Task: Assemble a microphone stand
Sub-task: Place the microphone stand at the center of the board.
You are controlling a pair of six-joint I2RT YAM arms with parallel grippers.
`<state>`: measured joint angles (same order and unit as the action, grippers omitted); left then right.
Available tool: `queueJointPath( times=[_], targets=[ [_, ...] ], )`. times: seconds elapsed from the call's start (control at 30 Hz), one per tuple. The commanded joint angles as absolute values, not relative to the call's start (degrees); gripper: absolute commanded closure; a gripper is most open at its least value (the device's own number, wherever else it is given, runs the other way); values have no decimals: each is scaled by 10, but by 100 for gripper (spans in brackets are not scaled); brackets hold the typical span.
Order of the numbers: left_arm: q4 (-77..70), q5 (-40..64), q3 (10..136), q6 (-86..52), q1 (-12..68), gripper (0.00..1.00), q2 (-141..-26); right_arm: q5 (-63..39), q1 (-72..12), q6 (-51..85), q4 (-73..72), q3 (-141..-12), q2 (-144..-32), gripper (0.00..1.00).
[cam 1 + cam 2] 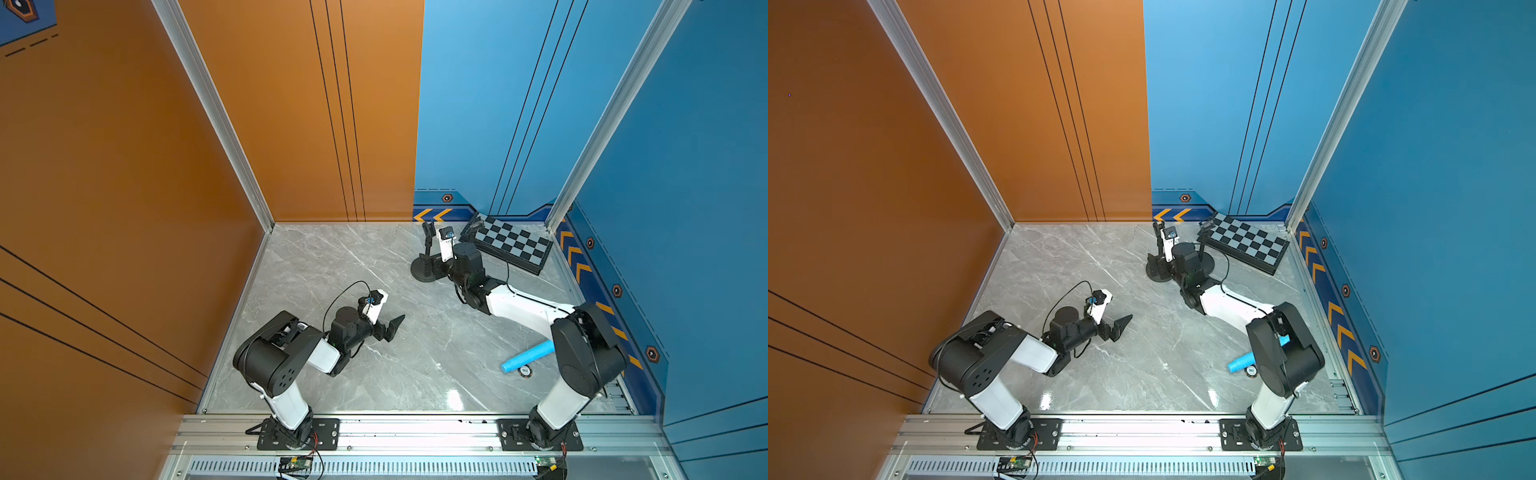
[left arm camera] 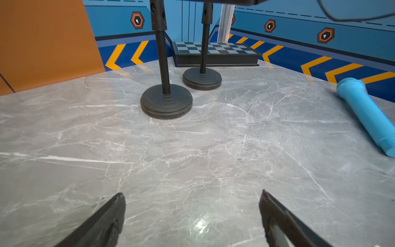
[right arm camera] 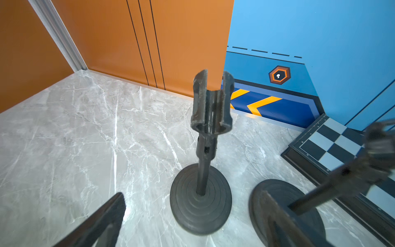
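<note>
The microphone stand (image 3: 203, 154) stands upright at the far side of the bench (image 3: 74, 139). A second stand (image 3: 284, 190) is just beside it, next to the chessboard (image 3: 333, 145). My right gripper (image 3: 192, 193) hangs released close to them, grasping nothing. My left gripper (image 2: 192, 193), also spread and empty, sits mid-bench, well apart. The blue microphone (image 2: 367, 115) lies flat toward the bench's right edge.

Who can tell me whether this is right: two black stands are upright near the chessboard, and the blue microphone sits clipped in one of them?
Not quite. In the left wrist view the blue microphone lies flat on the table, clear of the front stand and the rear stand. Both stands are upright near the chessboard.
</note>
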<state>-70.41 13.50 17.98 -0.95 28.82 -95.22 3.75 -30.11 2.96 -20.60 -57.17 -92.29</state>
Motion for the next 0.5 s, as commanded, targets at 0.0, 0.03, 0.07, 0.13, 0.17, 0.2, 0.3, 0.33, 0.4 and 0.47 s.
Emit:
queueJointPath(
  times=[0.0, 0.03, 0.07, 0.13, 0.17, 0.2, 0.3, 0.33, 0.4, 0.47],
  targets=[
    [-687, 89, 169, -13, 282, 2, -920, 5, -304, 24, -173, -519, -833, 0],
    [-680, 81, 168, -14, 282, 2, -911, 1, -304, 21, -163, -502, -805, 0],
    [-670, 73, 167, -15, 281, 2, -899, -1, -303, 18, -151, -487, -770, 0],
    [-647, 63, 170, -16, 282, 2, -878, -10, -302, 9, -99, -472, -702, 0],
    [-634, 60, 171, -14, 281, 2, -868, -11, -302, 2, -64, -469, -666, 0],
    [-624, 54, 171, -12, 281, 2, -857, -9, -302, -5, -25, -469, -632, 0],
    [-593, 41, 172, -14, 278, 2, -827, 0, -298, -27, 77, -465, -545, 0],
    [-580, 41, 174, -15, 278, 2, -817, 5, -298, -32, 98, -461, -520, 0],
    [-543, 35, 181, -13, 275, 2, -796, 28, -296, -35, 128, -448, -468, 0],
    [-498, 26, 193, -13, 272, 2, -776, 49, -295, -36, 140, -432, -422, 0]
  ],
)
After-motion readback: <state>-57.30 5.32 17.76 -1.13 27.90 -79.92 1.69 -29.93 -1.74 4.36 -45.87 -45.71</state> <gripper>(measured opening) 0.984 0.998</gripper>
